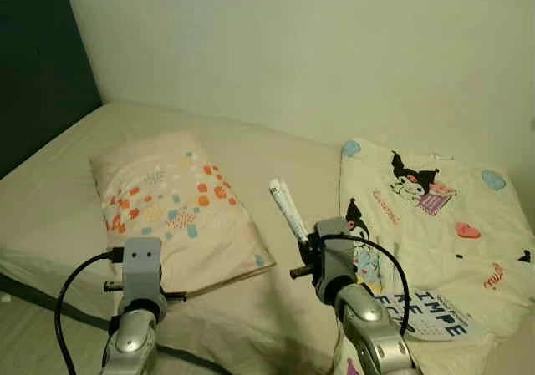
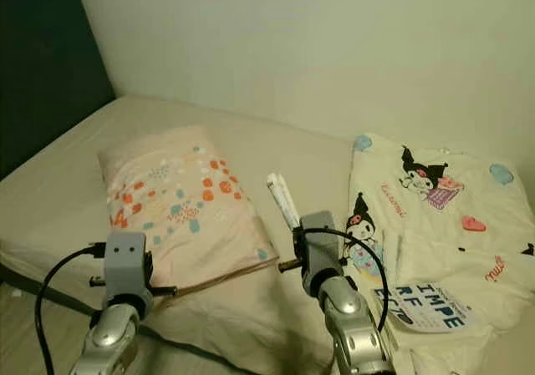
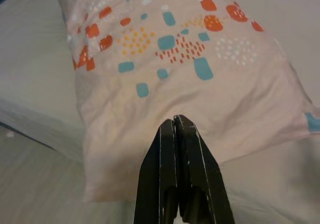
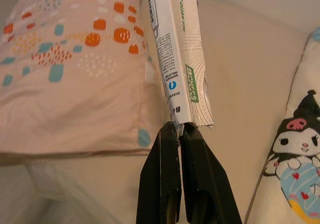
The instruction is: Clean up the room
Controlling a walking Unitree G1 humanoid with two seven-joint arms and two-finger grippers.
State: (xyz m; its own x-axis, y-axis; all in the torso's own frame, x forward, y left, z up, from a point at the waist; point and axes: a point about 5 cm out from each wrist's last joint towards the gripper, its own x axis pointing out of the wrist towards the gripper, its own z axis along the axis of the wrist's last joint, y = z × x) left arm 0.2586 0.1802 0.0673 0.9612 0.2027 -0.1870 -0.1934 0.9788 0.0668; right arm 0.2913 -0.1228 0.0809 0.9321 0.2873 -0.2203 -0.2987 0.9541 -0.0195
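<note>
Right gripper [image 4: 179, 126] pinches wrapper [image 4: 177, 59] between pillow [image 1: 180, 208] and blanket [image 1: 435, 225].

A bed [image 1: 292, 162] with a plain beige sheet is running along a pale wall, its dark headboard [image 1: 38, 66] standing at the robot's left. A pinkish pillow [image 1: 180, 208] printed with orange and teal dots and squares is lying flat on the sheet, near the headboard end. To the right, a cream blanket [image 1: 435, 225] with cartoon characters and hearts is lying rumpled on the bed, well apart from the pillow.
</note>
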